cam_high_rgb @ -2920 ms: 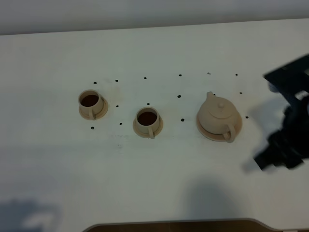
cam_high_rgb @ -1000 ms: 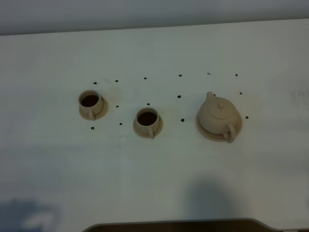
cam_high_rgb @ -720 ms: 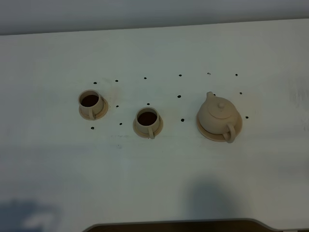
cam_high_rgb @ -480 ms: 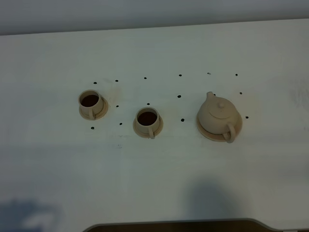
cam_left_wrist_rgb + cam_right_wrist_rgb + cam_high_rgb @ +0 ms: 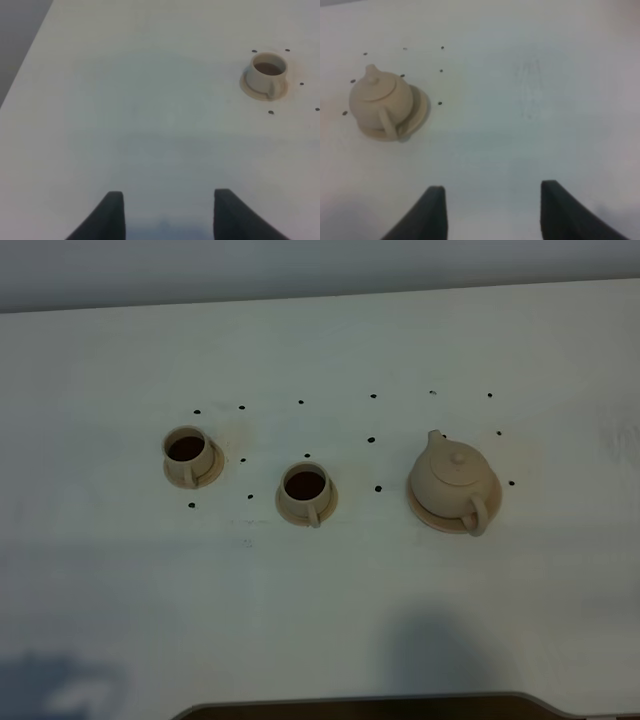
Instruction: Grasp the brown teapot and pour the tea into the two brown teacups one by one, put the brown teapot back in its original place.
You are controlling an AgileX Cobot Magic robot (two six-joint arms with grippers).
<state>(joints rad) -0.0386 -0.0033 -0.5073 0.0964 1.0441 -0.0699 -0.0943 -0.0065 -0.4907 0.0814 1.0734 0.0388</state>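
Observation:
The brown teapot (image 5: 454, 483) stands upright on its wide saucer (image 5: 432, 516) at the right of the table; it also shows in the right wrist view (image 5: 381, 101). Two brown teacups on small saucers stand to its left, one at far left (image 5: 187, 453) and one in the middle (image 5: 304, 490). Both hold dark tea (image 5: 304, 483). The left wrist view shows one cup (image 5: 268, 73). My left gripper (image 5: 167, 210) and right gripper (image 5: 492, 207) are open, empty and far from the vessels. Neither shows in the high view.
The white table (image 5: 320, 610) carries small black dots (image 5: 372, 438) around the vessels. Its far edge meets a grey wall; the table's left edge shows in the left wrist view (image 5: 30, 52). A dark rim runs along the near edge (image 5: 360, 706).
The right arm, seen at the right edge 2.9 s ago, has left the high view. The teapot and cups have not moved.

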